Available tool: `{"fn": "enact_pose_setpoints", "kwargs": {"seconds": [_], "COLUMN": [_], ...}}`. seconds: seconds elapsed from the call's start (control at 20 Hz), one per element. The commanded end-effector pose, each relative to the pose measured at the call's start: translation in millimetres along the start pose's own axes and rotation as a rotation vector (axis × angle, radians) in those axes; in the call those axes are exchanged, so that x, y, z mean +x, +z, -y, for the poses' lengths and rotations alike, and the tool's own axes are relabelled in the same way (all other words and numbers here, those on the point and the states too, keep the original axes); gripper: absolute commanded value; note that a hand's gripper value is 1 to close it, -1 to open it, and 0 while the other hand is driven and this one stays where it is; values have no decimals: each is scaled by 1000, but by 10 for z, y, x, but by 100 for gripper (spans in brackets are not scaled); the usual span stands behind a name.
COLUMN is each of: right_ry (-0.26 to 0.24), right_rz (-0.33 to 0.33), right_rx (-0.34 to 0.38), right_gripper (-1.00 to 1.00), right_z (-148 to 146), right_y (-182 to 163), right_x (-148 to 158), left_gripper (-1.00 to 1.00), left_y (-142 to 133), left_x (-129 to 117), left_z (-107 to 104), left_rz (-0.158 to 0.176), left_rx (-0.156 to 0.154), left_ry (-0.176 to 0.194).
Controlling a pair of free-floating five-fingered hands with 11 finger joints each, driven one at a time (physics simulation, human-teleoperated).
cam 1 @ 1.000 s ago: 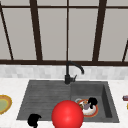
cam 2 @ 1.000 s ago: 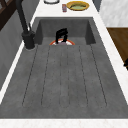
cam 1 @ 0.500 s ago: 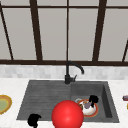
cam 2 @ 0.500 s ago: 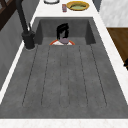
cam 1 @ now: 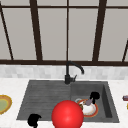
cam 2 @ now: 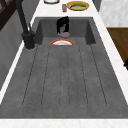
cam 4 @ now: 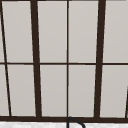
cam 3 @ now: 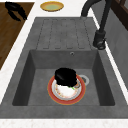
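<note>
My right hand [cam 1: 94,96] hangs in the sink basin, just over an orange-rimmed plate [cam 1: 95,111] that carries a white bowl [cam 1: 88,109]. Its fingers are curled on a small mauve-grey object [cam 1: 88,102] that is raised above the bowl. From the left side, the same hand [cam 2: 62,24] holds the object [cam 2: 65,35] above the plate [cam 2: 61,42]. The right side view has this hand [cam 3: 65,76] covering the back of the bowl [cam 3: 65,91]. My left hand [cam 1: 33,120] floats idle off the sink's front left edge, fingers relaxed, holding nothing; it appears again [cam 3: 15,10] over the wooden floor.
A large red ball [cam 1: 67,115] sits at the sink's front edge. The black faucet [cam 1: 68,75] stands behind the basin, with the ribbed drainboard [cam 1: 42,100] to its left. A yellow plate [cam 1: 3,103] lies on the left counter, a small item [cam 1: 125,98] on the right counter.
My right hand has risen slightly over the plate, still holding the mauve-grey object. The left hand and the red ball have not moved.
</note>
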Motion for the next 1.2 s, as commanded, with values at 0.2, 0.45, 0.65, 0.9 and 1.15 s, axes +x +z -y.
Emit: {"fn": "enact_pose_setpoints", "kwargs": {"seconds": [0.2, 0.45, 0.65, 0.9, 1.15], "right_ry": [-16, -16, -8, -22, -25], "right_rz": [-20, -26, -32, -46, -48], "right_rx": [10, 13, 5, -3, -4], "right_gripper": [100, 100, 100, 100, 100], "right_z": [351, 646, 896, 1149, 1426], "right_y": [177, 331, 440, 632, 808], "right_x": [-92, -154, -208, -341, -492], "left_gripper": [0, 0, 0, 0, 0], "left_y": [0, 0, 0, 0, 0], "left_x": [0, 0, 0, 0, 0], "left_z": [0, 0, 0, 0, 0], "left_rz": [0, 0, 0, 0, 0], "left_rx": [0, 0, 0, 0, 0], "left_ry": [0, 0, 0, 0, 0]}}
